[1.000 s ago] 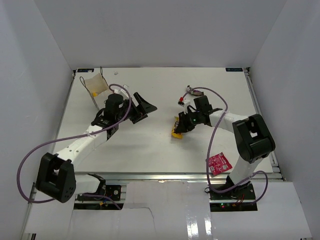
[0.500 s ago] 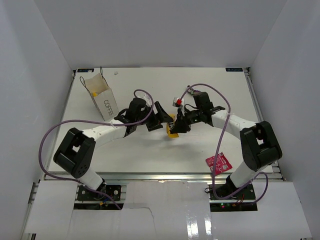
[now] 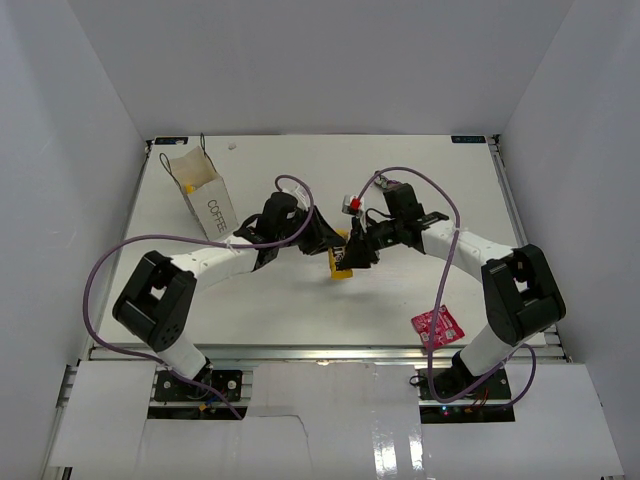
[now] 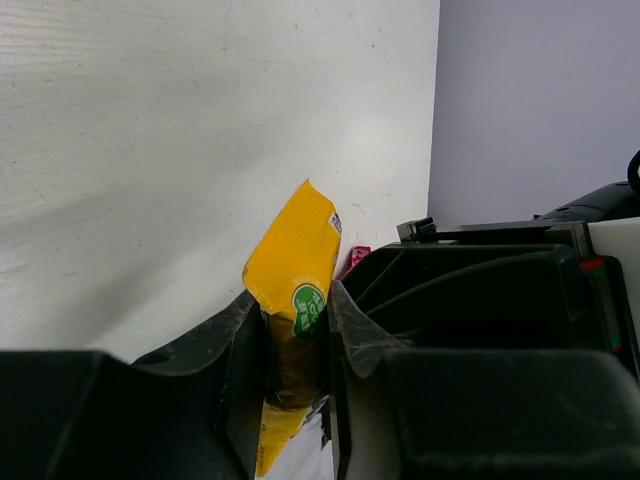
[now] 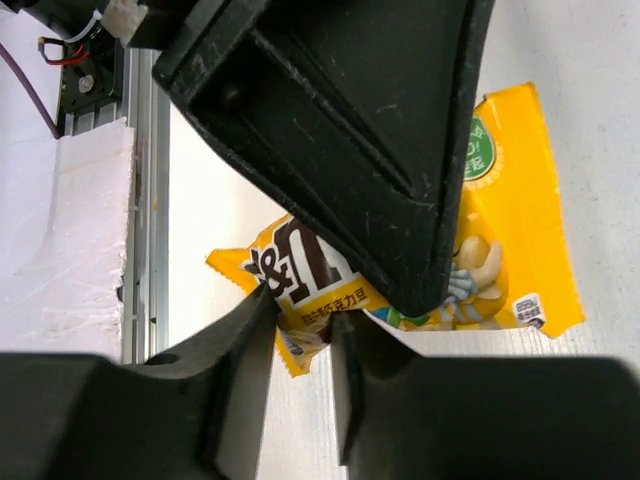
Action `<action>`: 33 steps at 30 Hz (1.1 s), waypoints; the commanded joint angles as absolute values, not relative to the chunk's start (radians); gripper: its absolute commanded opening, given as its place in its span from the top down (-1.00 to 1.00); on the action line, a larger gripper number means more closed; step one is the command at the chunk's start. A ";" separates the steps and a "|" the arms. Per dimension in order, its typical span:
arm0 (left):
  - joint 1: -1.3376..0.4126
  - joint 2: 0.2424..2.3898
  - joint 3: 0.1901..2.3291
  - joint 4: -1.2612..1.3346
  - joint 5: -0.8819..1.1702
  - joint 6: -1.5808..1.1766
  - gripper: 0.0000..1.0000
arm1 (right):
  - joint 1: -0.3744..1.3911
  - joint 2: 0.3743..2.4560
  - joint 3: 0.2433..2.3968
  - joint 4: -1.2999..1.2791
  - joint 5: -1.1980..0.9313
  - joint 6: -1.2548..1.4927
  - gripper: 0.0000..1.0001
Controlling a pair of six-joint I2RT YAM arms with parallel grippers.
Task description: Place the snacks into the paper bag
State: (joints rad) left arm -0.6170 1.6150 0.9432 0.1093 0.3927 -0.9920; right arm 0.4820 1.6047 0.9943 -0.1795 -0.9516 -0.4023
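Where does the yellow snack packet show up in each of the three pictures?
Top view: yellow packet mid-table, pinched between left gripper and right gripper.
Left wrist: lower centre, clamped upright.
Right wrist: centre-right, partly behind the left gripper.
Shared landmark: white table beneath it.

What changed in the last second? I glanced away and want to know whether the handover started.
The left gripper edged right, from just left of the packet, and closed on the yellow packet. The right gripper kept its grip on that packet, shifting it slightly left. The paper bag and the pink packet at the near right stayed put.
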 commanded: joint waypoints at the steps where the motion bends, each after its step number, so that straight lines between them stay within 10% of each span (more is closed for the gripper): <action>1: -0.624 1.559 0.976 0.084 0.388 -0.970 0.35 | 0.485 1.571 1.054 -0.161 -0.977 -0.396 0.30; 5: -0.621 1.510 1.002 0.006 0.316 -0.904 0.52 | 0.485 1.565 1.083 -0.204 -0.950 -0.428 -0.46; 10: -0.563 1.396 1.077 -0.213 0.166 -0.804 0.67 | 0.473 1.522 1.123 -0.307 -0.907 -0.531 -0.88; 33: 0.115 1.445 1.692 -0.578 -0.060 -0.422 0.92 | 0.261 1.430 1.037 -0.350 -0.916 -0.667 -0.93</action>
State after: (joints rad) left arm 0.1062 1.4258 1.6569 -0.5762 -0.0635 -0.4591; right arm 0.2821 1.4738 1.0409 -0.3473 -0.9108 -0.6582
